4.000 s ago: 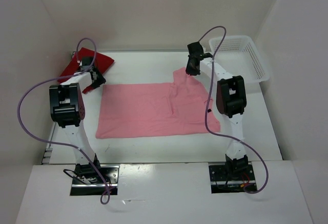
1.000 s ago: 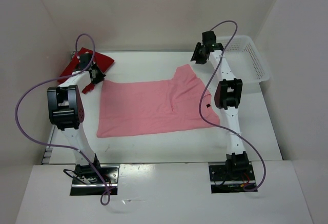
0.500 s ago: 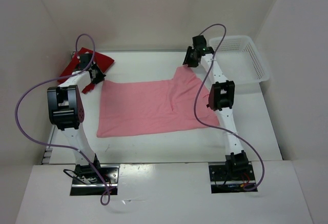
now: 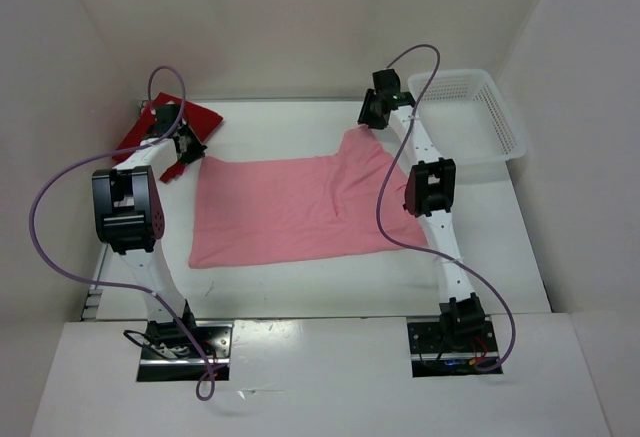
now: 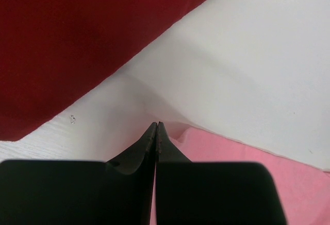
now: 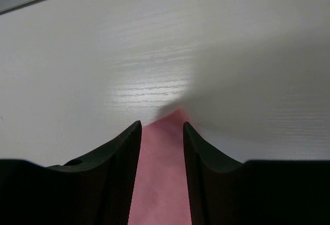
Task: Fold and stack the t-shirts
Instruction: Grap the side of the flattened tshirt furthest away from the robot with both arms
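The light pink t-shirt (image 4: 300, 212) lies spread, its far corner between the parted jaws of the right gripper (image 6: 161, 127); the left gripper (image 5: 156, 127), clenched, sits at another corner, the dark red t-shirt (image 5: 62, 39) just beyond. Folding seems barely begun; stacking remains

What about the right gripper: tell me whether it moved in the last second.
Yes. The right gripper shifted left, away from the basket, to the far corner of the pink shirt.

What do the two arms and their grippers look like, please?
The left arm and right arm are slim white links with boxy black joint housings. A purple cable loops along each. The left gripper and right gripper have black, tapering fingers.
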Robot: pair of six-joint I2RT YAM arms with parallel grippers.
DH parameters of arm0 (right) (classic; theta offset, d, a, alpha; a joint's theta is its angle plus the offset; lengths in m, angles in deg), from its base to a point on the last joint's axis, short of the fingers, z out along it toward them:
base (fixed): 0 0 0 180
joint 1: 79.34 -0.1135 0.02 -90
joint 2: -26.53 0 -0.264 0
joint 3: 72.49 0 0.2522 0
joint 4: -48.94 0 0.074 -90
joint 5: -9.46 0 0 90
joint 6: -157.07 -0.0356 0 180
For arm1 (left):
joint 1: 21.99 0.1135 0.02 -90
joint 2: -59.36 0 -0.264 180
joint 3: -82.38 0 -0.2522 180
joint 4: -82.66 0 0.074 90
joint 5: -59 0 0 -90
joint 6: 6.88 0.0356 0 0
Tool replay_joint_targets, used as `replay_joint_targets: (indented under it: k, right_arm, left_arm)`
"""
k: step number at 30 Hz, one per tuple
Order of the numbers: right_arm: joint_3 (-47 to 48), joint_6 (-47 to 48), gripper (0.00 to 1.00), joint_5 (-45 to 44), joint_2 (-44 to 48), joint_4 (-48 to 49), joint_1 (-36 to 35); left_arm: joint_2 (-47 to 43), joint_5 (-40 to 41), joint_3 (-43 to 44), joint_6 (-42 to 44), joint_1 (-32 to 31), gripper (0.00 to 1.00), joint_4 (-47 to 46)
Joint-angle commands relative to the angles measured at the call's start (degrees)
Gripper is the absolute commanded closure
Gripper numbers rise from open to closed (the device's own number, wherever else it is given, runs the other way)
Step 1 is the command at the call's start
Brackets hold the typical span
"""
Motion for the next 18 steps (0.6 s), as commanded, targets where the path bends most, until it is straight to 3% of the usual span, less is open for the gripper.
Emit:
replay_joint_targets:
  k: [1,15,18]
  right_arm:
    - [1.7,1.3,0.56,-3.6,2.9,3.6,-0.4]
    - [1.1,0.3,0.57,-0.8,-3.6,0.7,-1.0]
    - [1.1,0.3,0.73,-0.8,-4.2,0.7,-1.0]
  left_arm:
    - [-0.6,-0.7,0.7,-0.5,0.1,1.0,-1.5]
    - [0.0,-1.8,1.3,-1.6,0.1,1.0,-2.8]
    - [0.0,-1.8,1.3,-1.6,0.1,1.0,-2.8]
